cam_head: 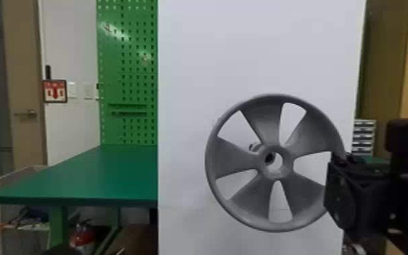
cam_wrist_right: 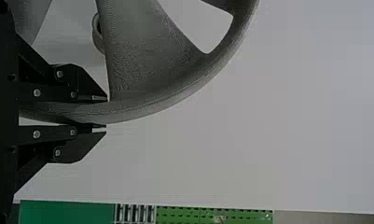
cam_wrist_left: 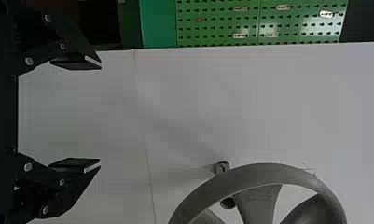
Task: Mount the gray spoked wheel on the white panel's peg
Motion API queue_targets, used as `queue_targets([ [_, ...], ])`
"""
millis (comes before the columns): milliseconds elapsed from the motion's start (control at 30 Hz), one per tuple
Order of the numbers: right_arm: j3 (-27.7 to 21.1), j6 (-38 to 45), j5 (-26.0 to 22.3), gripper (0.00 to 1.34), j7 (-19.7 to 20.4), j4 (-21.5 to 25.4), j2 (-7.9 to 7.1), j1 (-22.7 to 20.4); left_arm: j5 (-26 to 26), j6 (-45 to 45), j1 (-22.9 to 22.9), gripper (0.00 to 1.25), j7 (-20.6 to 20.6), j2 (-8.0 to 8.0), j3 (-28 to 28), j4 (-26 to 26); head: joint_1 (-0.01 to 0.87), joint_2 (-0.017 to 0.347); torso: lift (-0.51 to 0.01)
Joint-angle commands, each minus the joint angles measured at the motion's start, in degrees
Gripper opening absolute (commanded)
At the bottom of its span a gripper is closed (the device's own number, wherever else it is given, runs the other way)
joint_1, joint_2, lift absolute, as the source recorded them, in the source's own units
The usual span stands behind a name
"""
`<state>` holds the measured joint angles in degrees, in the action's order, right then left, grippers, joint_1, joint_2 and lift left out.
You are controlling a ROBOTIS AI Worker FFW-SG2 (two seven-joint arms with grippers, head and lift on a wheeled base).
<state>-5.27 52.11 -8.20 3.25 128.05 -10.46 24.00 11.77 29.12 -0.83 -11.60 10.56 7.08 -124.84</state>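
Left wrist view: left gripper (cam_wrist_left: 100,115), fingers parted, before the white panel (cam_wrist_left: 268,102); peg (cam_wrist_left: 222,167) on panel; wheel (cam_head: 237,159) fronting panel, rim pinched by right gripper (cam_wrist_right: 106,112). Caution: one-sided grip may permit tilt, jamming hub (cam_head: 287,162) against peg.

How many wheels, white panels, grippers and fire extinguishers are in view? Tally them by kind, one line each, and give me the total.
Wheels: 1, the gray spoked wheel
White panels: 1, the white panel
Grippers: 2, the left gripper and the right gripper
Fire extinguishers: 1, the red fire extinguisher
Total: 5
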Motion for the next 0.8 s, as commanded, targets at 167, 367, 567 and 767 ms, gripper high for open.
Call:
queue_targets([
  [167,0.6,-0.2,-0.1,0.17,0.0,-1.1,-0.18,1.0,-0.1,0.1,0.2,0.74,0.0,0.08,0.1,-0.1,0.123,-0.008,-0.404],
  [367,0.8,-0.5,-0.4,0.17,0.0,-1.8,-0.18,1.2,-0.2,0.2,0.3,0.74,0.0,0.16,0.2,0.0,0.123,-0.008,-0.404],
  [567,1.3,-1.1,-0.6,0.17,0.0,-2.3,-0.09,1.3,-0.2,0.2,0.4,0.74,0.0,0.16,0.2,0.0,0.123,-0.008,-0.404],
  [767,1.0,-1.9,-0.5,0.17,0.0,-2.5,-0.09,1.4,-0.2,0.2,0.5,0.74,0.0,0.16,0.3,0.0,0.123,-0.008,-0.404],
])
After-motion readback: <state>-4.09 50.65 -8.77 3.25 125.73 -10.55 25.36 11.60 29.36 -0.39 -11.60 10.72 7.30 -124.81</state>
